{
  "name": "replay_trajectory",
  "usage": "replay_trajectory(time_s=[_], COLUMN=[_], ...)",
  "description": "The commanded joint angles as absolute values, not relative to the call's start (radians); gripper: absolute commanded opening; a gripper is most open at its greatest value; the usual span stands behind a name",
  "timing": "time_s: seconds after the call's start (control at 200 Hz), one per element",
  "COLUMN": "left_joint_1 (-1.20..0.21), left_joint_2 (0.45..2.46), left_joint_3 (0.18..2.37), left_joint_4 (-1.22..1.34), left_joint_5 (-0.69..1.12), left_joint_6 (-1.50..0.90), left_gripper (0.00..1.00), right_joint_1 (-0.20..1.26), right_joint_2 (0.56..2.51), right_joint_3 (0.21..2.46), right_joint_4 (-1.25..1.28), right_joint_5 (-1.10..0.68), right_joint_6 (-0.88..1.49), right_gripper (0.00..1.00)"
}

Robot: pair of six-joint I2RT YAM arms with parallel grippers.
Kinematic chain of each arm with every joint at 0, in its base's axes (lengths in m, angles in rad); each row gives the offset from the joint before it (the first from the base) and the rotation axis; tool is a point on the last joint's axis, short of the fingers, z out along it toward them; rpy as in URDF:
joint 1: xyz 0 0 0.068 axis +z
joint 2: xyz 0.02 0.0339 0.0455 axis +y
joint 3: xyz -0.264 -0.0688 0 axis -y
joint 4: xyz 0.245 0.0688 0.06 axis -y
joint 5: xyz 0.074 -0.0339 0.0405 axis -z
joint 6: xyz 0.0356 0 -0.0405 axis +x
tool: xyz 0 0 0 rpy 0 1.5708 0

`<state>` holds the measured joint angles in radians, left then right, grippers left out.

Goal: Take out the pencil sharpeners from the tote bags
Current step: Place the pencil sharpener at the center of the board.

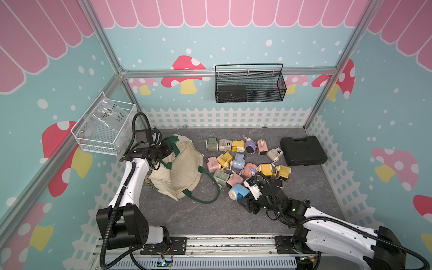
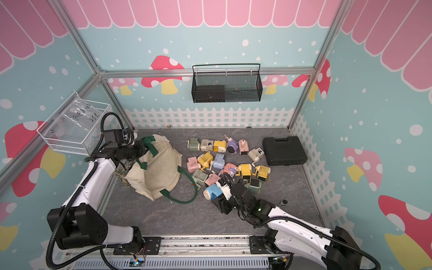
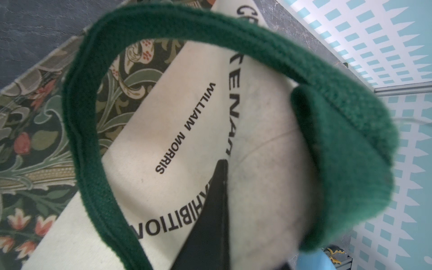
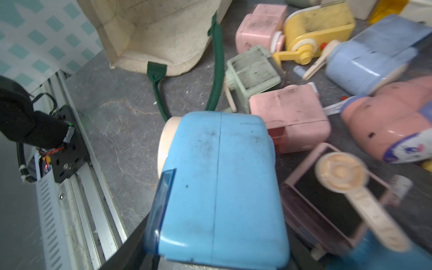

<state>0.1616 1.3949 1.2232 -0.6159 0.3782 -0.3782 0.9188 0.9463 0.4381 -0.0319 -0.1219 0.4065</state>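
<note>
Sharpeners (image 1: pixel 238 161) in pastel pink, yellow, blue, green, cream and purple lie in a loose heap on the grey table (image 1: pixel 210 217). In both top views they are outside the bag (image 1: pixel 184 168), to its right.

The blue sharpener (image 4: pixel 217 182) is over the near edge of the heap, between the jaws of my right pincer (image 1: pixel 243 196). The jaws stand partly apart and press on its sides, so I have hold of it. It is clear of the table. A pink sharpener (image 4: pixel 289 117) lies just beyond it.

The bag is cream canvas with black lettering and slumps on its side, mouth toward the heap. Its far edge is raised at my left pincer (image 3: pixel 223 164), whose jaws are closed tight together. In the left wrist view a green strap (image 3: pixel 84 117) loops around them, but I cannot tell whether it is pinched between them. The other strap (image 1: pixel 210 198) lies in a loop on the table.

A black case (image 1: pixel 302 150) lies flat to the right of the heap, near a cream sharpener (image 1: pixel 274 153). A black mesh basket (image 1: pixel 250 86) hangs on the back wall.
</note>
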Motion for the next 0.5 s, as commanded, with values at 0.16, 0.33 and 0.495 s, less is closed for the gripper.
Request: replay_trajectory(time_s=[0.16,0.33,0.495], left_joint_1=[0.17,0.172,0.172], left_joint_2=[1.374,1.373,1.374], left_joint_3=[1.208,1.206,1.204], left_joint_4=[-0.624,-0.625,-0.624], left_joint_5=[0.373,0.371,0.37], left_joint_6=[-0.367,-0.367,-0.365], left_gripper=[0.0,0.0,0.0], right_joint_1=[0.989,0.989,0.992], right_joint_2=[1.082,1.176,1.244], right_joint_3=[0.413,0.392,0.382], right_joint_4=[0.14,0.185,0.238], right_joint_5=[-0.135,-0.102,-0.092], right_joint_6=[0.319,0.268,0.239], right_gripper=[0.46,0.47,0.48])
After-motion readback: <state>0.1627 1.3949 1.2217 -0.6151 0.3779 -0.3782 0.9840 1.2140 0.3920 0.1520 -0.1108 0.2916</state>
